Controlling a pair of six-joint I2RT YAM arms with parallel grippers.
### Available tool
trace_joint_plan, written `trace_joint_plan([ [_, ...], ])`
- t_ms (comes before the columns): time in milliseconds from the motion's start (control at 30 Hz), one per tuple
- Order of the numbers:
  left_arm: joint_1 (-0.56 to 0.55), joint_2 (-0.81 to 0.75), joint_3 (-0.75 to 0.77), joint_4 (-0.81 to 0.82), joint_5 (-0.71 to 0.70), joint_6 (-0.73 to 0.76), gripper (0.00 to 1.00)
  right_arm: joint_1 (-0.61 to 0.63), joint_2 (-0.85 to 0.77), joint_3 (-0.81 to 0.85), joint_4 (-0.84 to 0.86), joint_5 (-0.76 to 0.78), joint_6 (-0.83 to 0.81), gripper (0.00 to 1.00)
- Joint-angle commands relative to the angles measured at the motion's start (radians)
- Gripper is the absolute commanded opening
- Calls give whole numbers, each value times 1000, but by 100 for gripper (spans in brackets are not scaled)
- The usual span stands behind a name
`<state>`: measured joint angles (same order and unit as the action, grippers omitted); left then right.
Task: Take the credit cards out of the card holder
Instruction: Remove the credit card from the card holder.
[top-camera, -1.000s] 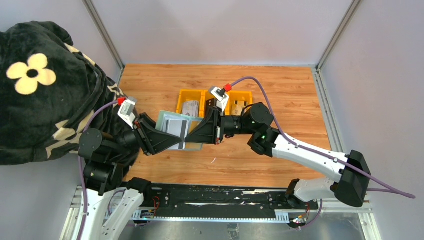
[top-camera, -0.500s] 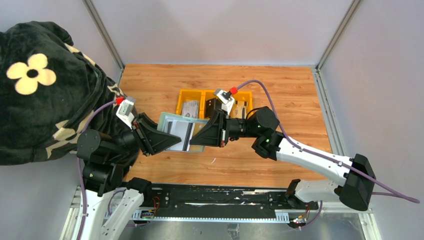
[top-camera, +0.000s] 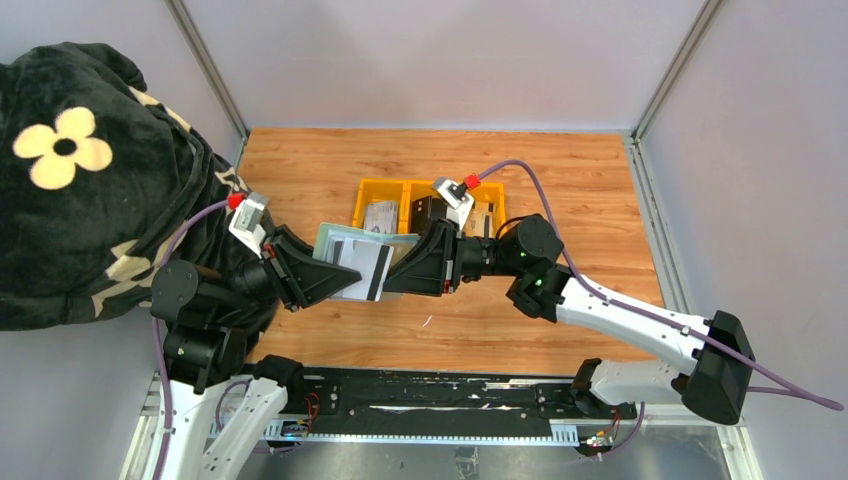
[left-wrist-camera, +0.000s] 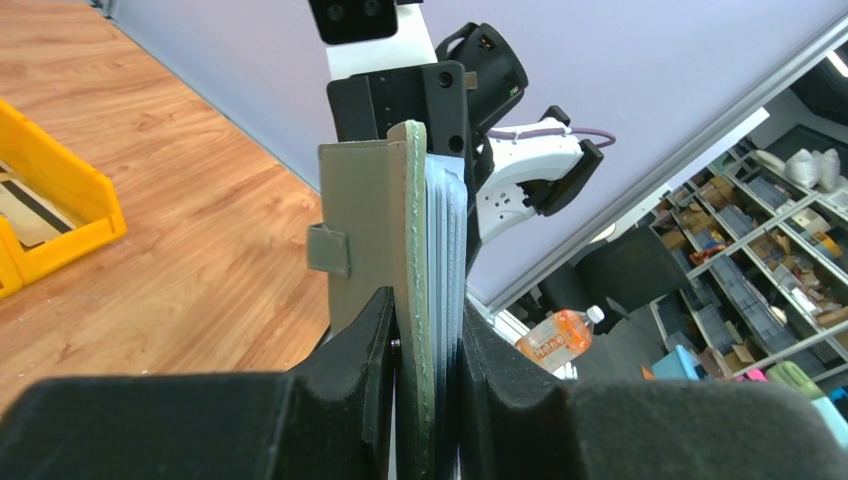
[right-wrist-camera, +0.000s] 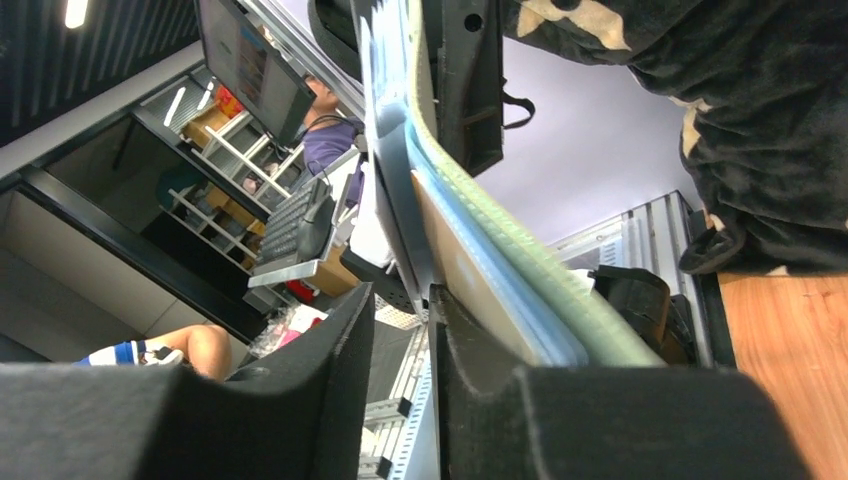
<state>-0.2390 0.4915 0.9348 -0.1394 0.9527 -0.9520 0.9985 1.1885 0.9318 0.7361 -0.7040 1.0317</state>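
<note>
Two grippers are engaged on one object, held clear of the table (top-camera: 590, 170) left of centre in the overhead view. The card holder (top-camera: 338, 238) is clamped between the closed fingers of the left gripper (top-camera: 322, 282). In the left wrist view it stands upright at frame centre, with card edges packed beside its green cover. A silver-grey card (top-camera: 360, 268) with a dark stripe is between the slightly open fingers of the right gripper (top-camera: 405, 272) and appears partly drawn out of the holder.

Risks are judged as follows:
- The holder is seen bowed in the right wrist view. A pull across that curve could bend or jam the card.
- A tan card (right-wrist-camera: 470, 290) lies against the silver-grey one, so it could be dragged out and dropped.
- The left grip reaches well in, near the holder's middle, but the holder could still be pulled free.
- A thin pinch could slip before the yellow tray (top-camera: 362, 186), above centre, is reached.
</note>
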Motion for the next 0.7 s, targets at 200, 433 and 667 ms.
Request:
trace_joint_plan([
  [200, -5, -11, 33, -12, -15, 52, 6, -9, 70, 65, 110, 25, 51, 40],
  [433, -5, -18, 39, -31, -24, 69, 7, -23, 50, 16, 132, 21, 68, 0],
  [667, -5, -18, 54, -33, -36, 75, 7, -62, -81, -99, 70, 39, 23, 0],
])
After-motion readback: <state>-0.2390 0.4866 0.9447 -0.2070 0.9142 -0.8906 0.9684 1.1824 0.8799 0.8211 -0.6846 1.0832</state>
